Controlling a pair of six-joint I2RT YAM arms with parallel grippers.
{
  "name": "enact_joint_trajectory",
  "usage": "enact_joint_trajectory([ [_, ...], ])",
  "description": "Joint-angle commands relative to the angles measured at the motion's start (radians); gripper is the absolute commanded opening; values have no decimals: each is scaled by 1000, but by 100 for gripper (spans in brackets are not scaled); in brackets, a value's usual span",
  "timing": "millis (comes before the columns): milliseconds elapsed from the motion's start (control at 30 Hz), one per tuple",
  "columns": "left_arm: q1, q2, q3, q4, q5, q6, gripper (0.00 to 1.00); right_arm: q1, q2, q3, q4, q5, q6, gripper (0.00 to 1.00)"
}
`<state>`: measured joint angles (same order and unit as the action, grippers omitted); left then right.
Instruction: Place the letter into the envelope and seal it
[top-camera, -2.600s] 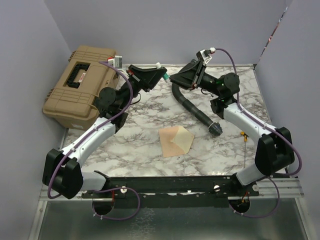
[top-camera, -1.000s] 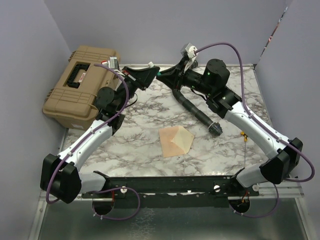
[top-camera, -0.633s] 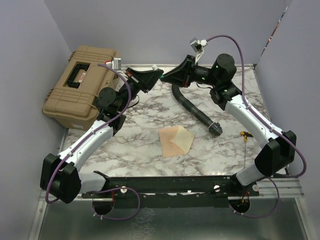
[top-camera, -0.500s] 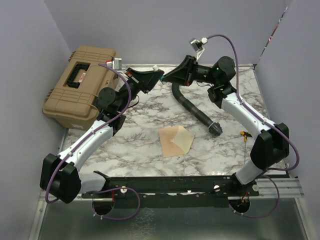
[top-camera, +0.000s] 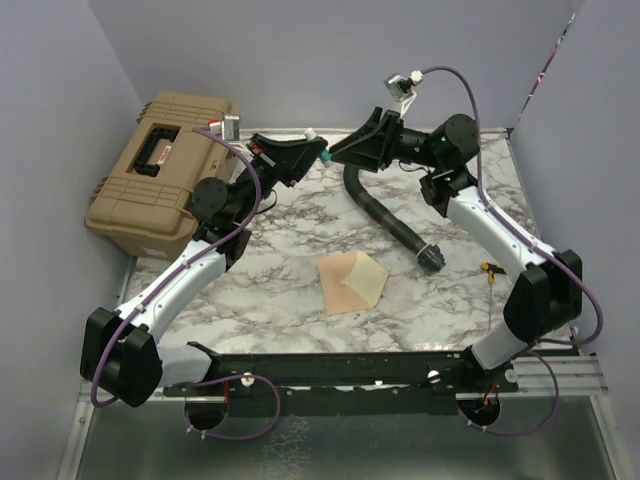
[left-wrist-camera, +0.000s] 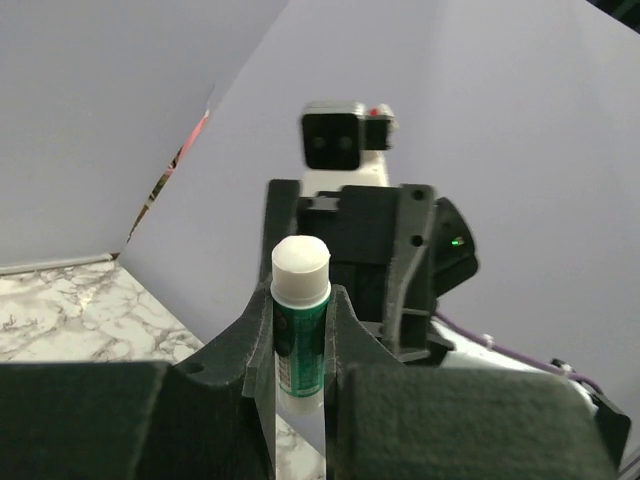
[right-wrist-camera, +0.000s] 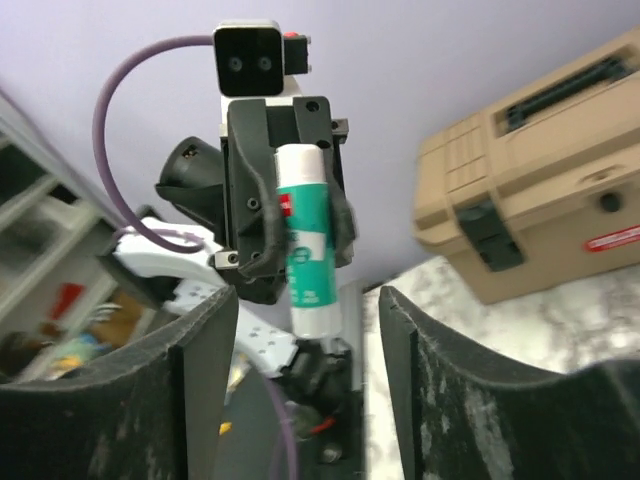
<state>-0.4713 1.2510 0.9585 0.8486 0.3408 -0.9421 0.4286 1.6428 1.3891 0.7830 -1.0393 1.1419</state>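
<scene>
Envelope (top-camera: 352, 283) is seen lying flat on the marble table (top-camera: 260, 290), far below both grippers and back toward the arm bases, well apart from each. Its pointed flap is opened out, with the cream inside shown. The letter cannot be told apart from the brown body of the envelope, and whether it is already tucked in is not shown.

The left gripper (top-camera: 316, 148) is clamped on a green glue stick (left-wrist-camera: 300, 330). The stick's long axis is aimed straight at the right gripper (top-camera: 340, 152), green end (left-wrist-camera: 300, 268) leading. The right gripper's fingers stand apart, level with the stick and near its green end, not touching it.

The step in hand is judged to be uncapping for sealing, so the lining up of the stick's axis with that open gap is what matters. Neither arm is clearly nearer the envelope.

A black hose (top-camera: 385, 215) is seen below the right gripper, and a tan toolbox (top-camera: 165, 170) beside the left arm. Whether the white end is cap or base cannot be made out
</scene>
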Motion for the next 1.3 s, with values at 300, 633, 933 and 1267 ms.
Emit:
enact_joint_trajectory([
  [300,1,-16,5,-22,-79,-1,0,134,-165,109,-810,472,-930,68],
  [633,2,-18,5,-25,-71,-2,0,179,-148,156,-861,513,-953,34],
  [933,4,-31,-1,-25,-42,34,0,76,-146,88,-557,116,-645,1],
  [1267,5,-14,24,30,50,48,0,-7,33,-51,431,43,469,1],
])
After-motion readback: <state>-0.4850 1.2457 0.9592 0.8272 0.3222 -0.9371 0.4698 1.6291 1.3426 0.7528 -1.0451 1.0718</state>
